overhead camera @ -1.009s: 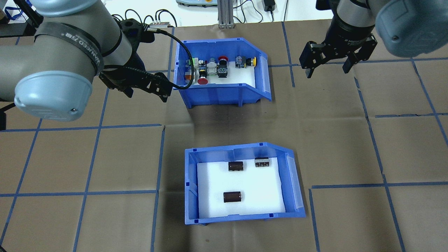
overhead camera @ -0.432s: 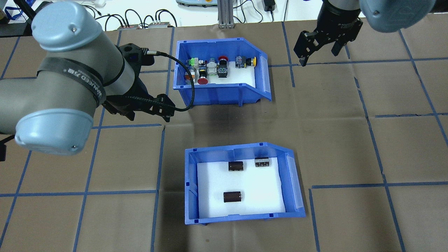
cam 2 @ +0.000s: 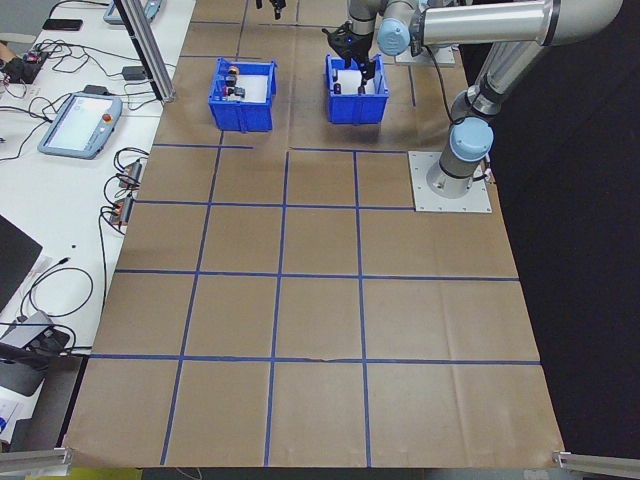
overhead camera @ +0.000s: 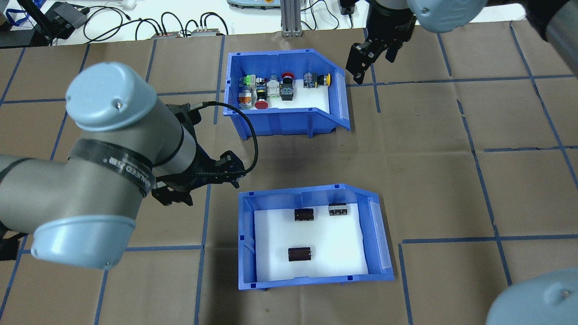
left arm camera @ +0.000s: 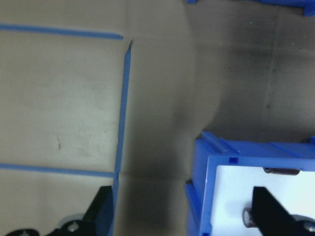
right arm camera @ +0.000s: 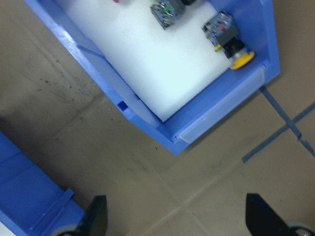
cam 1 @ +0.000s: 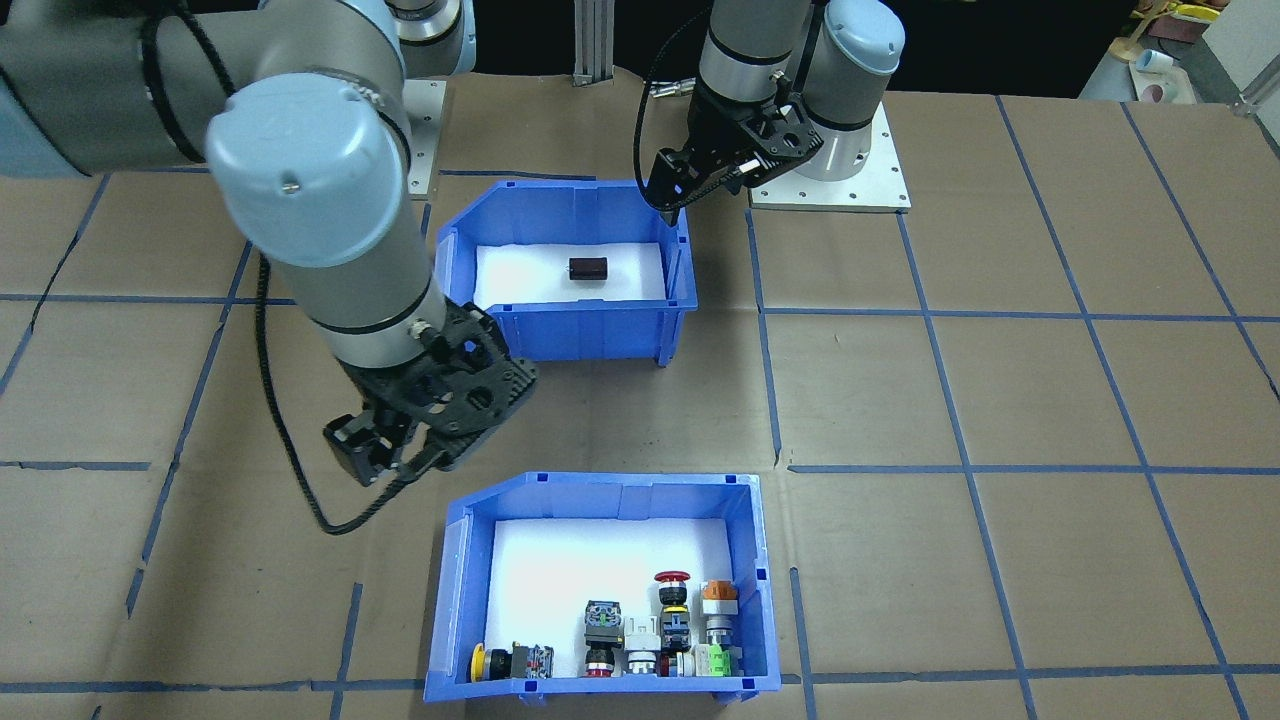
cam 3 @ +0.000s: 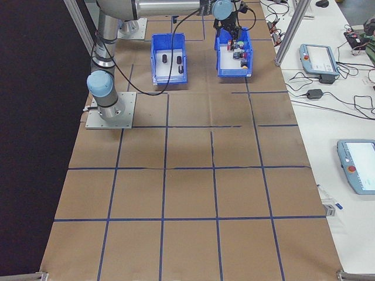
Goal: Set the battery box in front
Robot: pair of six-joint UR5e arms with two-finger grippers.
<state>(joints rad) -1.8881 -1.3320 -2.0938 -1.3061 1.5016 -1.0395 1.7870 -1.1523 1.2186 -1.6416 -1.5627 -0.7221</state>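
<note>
- Left gripper (overhead camera: 226,171): jaws spread and holding nothing, it hovers just off the far left corner of the battery box (overhead camera: 246,239). The wrist view shows one finger over the paper and the other over the white foam, so the jaws straddle the left wall.
- Battery box: it sits on the table's near middle with three dark cylinders inside, its long axis running left to right. The left arm is nearer by far.
- Button box (overhead camera: 289,122): it lies towards the table's far edge.
- Right gripper (overhead camera: 361,63): spread and empty, beside the button box's right corner.
</note>
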